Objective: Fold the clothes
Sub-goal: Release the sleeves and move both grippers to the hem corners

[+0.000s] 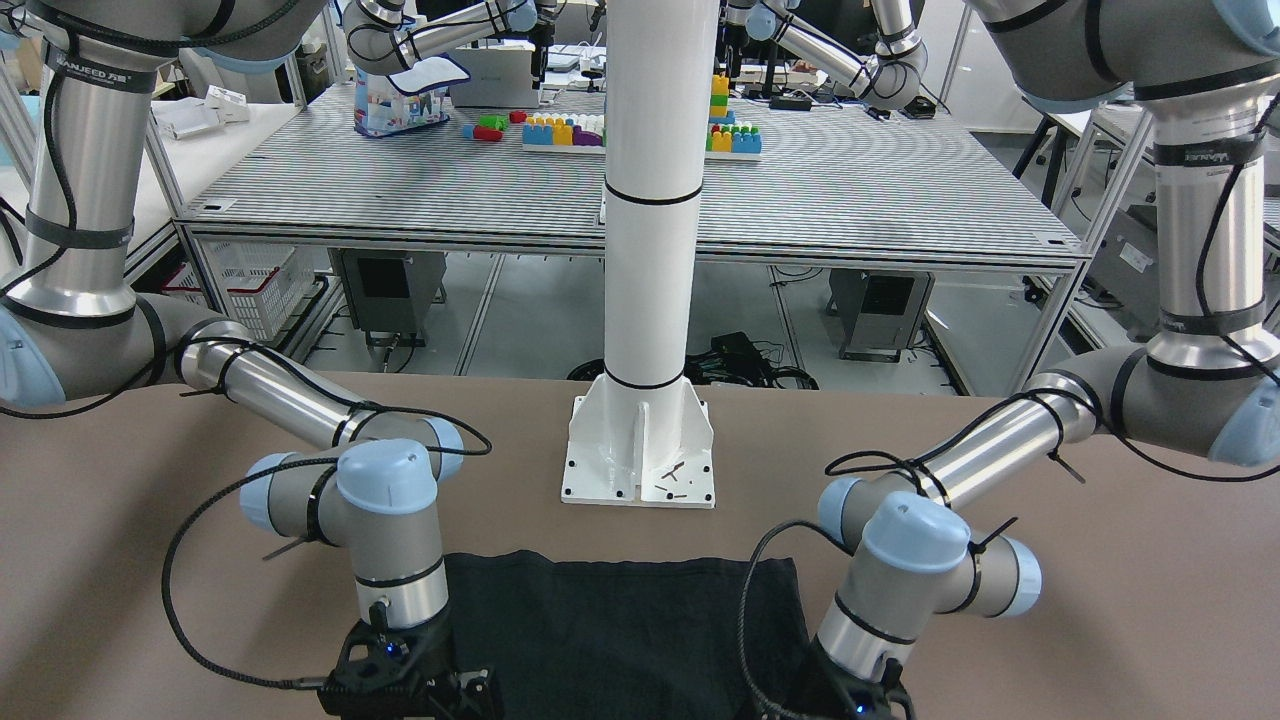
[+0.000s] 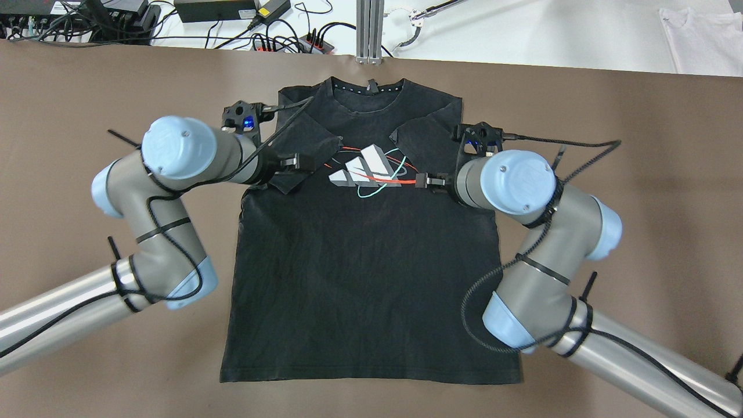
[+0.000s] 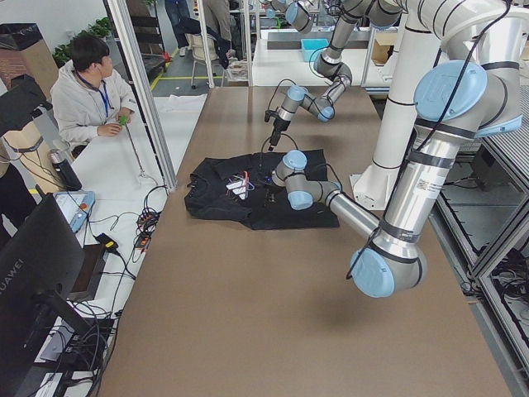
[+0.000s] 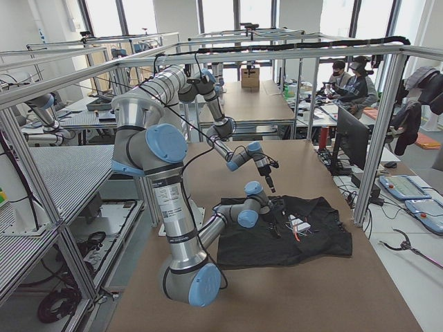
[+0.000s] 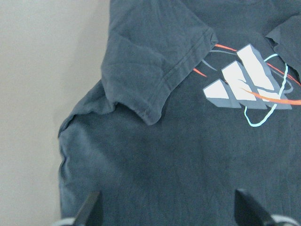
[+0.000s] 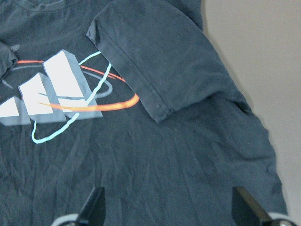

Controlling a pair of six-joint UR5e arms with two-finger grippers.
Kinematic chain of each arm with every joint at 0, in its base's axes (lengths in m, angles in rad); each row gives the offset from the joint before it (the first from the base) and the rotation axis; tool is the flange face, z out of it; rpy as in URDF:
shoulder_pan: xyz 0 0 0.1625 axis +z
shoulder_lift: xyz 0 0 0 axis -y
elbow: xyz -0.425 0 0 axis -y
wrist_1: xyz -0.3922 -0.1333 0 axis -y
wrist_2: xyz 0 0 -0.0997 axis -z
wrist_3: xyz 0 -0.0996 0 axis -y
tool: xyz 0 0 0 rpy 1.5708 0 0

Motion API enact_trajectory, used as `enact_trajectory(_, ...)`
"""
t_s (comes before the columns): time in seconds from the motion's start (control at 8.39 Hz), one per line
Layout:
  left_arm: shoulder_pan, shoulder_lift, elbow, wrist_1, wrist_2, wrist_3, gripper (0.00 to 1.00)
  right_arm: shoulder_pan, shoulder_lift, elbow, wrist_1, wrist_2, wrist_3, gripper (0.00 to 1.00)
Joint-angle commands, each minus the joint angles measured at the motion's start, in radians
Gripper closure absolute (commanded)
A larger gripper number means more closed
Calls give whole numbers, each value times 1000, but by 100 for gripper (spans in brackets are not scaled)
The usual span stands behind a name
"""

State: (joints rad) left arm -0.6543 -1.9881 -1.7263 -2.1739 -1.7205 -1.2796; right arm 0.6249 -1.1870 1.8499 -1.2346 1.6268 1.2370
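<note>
Black T-shirt [image 2: 365,278] lies flat, print side up, on the brown table [image 2: 638,174], right in front of the white pole [image 1: 650,250]. Its bottom hem [image 1: 620,562] runs near the pole's base plate [image 1: 640,460] without touching it, and the collar [image 2: 368,87] is at the end farthest from the pole. There's plenty of bare tabletop out to either side of the shirt. There's less room beyond the collar, where the table edge comes up quick and a tangle of cables [image 2: 290,35] sits past it.

Both short sleeves are folded in over the chest, hemmed cuffs angling toward the logo [image 2: 363,168]: left sleeve [image 5: 155,61], right sleeve [image 6: 160,61]. The body's side edges are straight-ish, with a small pucker under each armpit.

Left gripper [image 5: 169,212] and right gripper [image 6: 169,207] are both over the chest end, away from the pole, one on each side of the logo. Each has its fingers spread wide with nothing between them. They look like they hang well above the cloth rather than pressing on it, but I can't say for sure from the wrist views.

The front-facing view only catches the hem end and cuts the grippers off at its bottom edge. The overhead view shows the whole shirt and the fingers sticking out from the wrists — the wrist cameras show fingertips too.

The fabric is soft, matte and faintly wrinkled. The logo is three pale slanted bars with an orange-red loop and a mint loop.
</note>
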Motion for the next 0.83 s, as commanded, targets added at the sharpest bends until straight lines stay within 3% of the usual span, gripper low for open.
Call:
enact_trajectory(0.0,123,246,-237,0,78,-70,0,-114,-228,167,0,-60,13,5)
enact_trajectory(0.24,220,320,-280,-1,111,-179,0,-175,-334,198,24,-62,146,5)
enact_trajectory(0.36,298,342,-294,-1,187,-216,0,-215,-377,236,33,-65,180,5)
enact_trajectory(0.72,490,443,-375,-1,290,-276,0,-374,-459,284,79,-188,275,5)
